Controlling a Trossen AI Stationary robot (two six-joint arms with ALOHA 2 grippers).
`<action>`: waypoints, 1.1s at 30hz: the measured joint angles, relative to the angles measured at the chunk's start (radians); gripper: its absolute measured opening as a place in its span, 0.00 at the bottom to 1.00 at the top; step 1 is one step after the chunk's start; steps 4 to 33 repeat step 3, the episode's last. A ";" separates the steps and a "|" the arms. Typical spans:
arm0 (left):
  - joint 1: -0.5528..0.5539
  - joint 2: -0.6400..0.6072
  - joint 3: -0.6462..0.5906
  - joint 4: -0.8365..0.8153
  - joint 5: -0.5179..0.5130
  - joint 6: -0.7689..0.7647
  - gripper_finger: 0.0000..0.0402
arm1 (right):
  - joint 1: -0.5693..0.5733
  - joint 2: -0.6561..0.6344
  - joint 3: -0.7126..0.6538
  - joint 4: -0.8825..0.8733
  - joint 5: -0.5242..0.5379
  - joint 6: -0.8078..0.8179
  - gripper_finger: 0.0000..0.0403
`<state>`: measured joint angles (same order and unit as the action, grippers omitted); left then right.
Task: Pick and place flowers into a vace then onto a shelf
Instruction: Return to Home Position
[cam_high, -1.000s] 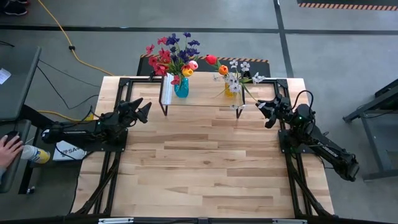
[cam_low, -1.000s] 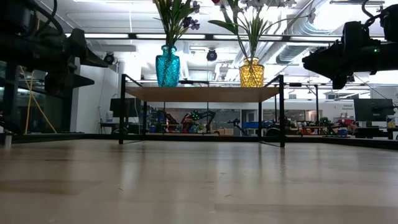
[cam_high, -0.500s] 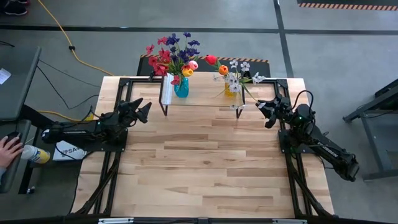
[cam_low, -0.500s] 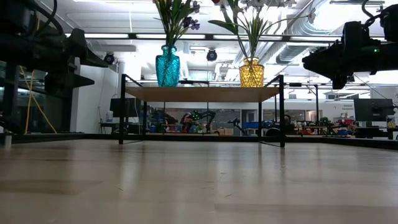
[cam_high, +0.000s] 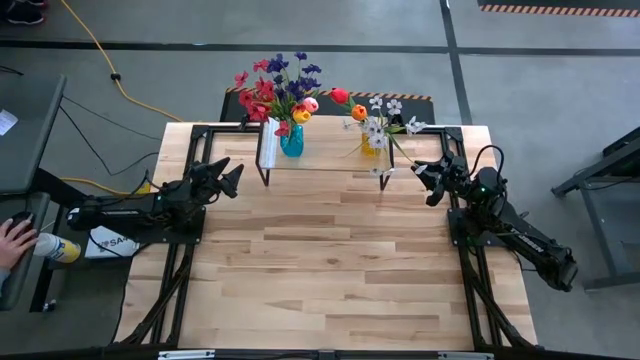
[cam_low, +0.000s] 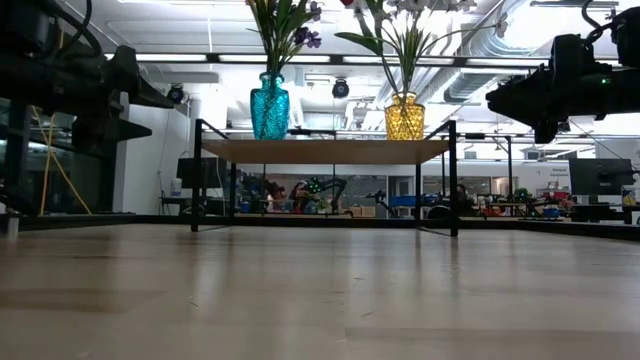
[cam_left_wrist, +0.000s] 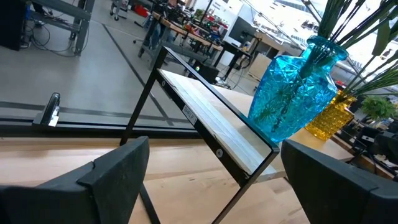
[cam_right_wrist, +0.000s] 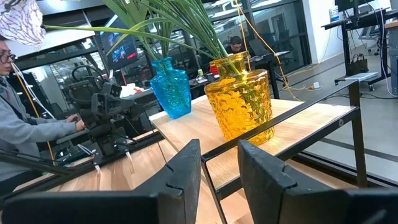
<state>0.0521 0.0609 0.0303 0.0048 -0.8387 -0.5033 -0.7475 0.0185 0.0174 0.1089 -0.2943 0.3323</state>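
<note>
The shelf (cam_high: 325, 160) stands on thin black legs at the table's far middle. On it are a blue glass vase (cam_high: 291, 141) and a yellow glass vase (cam_high: 370, 146). Red, purple and pink flowers (cam_high: 278, 88) stand in the blue vase. White, orange and red flowers (cam_high: 378, 118) stand in the yellow one. My left gripper (cam_high: 231, 175) hovers open near the shelf's left end, facing the blue vase (cam_left_wrist: 292, 99). My right gripper (cam_high: 421, 181) hovers open by the shelf's right end, facing the yellow vase (cam_right_wrist: 242, 102). Neither touches anything.
The plank tabletop (cam_high: 330, 270) stretches bare from the shelf to the near edge. A person's hand (cam_high: 12, 238) rests at a stand off the table's left side. A seated person (cam_right_wrist: 25, 118) shows beyond the table in the right wrist view. A yellow cable (cam_high: 100, 55) lies on the floor.
</note>
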 joint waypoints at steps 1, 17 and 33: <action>0.000 0.000 0.000 0.000 0.000 0.000 0.99 | 0.000 0.000 0.000 0.000 0.000 0.000 0.25; 0.000 0.000 0.000 0.000 0.000 0.000 0.99 | 0.000 0.000 0.000 0.000 0.000 0.000 0.25; 0.000 0.000 0.000 0.000 0.000 0.000 0.99 | 0.000 0.000 0.000 0.000 0.000 0.000 0.25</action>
